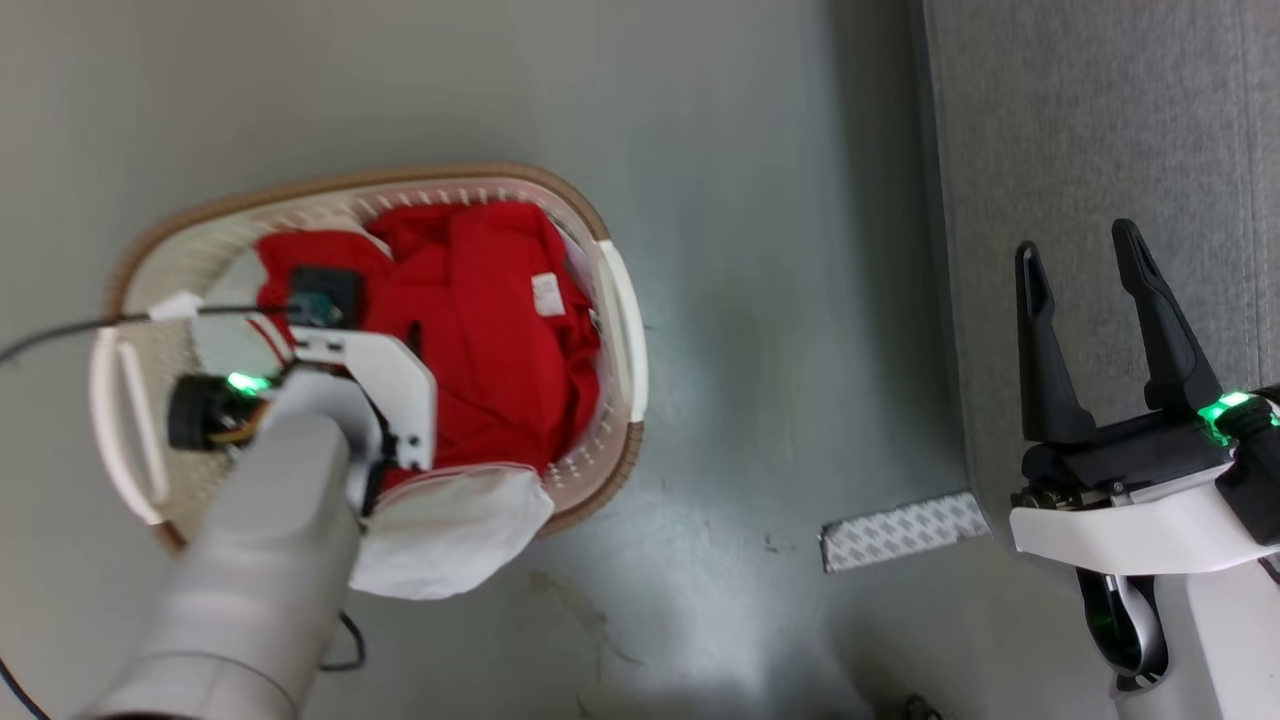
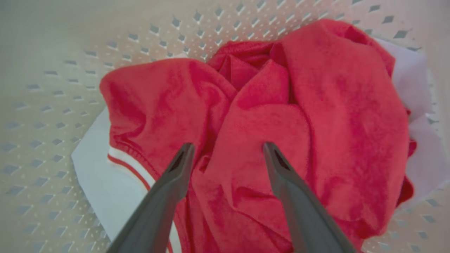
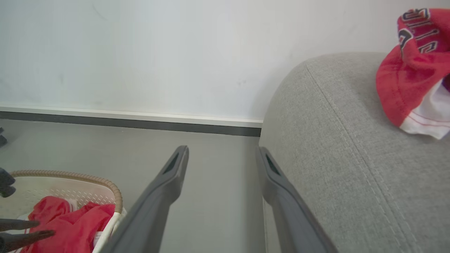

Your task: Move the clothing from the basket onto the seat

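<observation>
The basket point(image 1: 450, 175) stands on the floor at the left, holding crumpled red clothing point(image 1: 490, 330) with a white tag. My left arm point(image 1: 300, 470) reaches down into it. In the left wrist view my left gripper point(image 2: 228, 147) is open, its tips just above the red clothing point(image 2: 316, 116) and apart from it. The seat point(image 1: 1100, 120) fills the right side. My right gripper point(image 1: 1077, 240) hangs open and empty over its edge. In the right wrist view, a red garment point(image 3: 411, 70) with dark lettering lies on the seat point(image 3: 334, 140) beyond my right gripper point(image 3: 222, 150).
A white part of the clothing hangs over the basket's near rim. A white patterned strip point(image 1: 900, 530) lies on the grey floor between basket and seat. A dark cable point(image 1: 60, 335) runs left from the basket. A white wall with a dark baseboard point(image 3: 140, 123) stands behind.
</observation>
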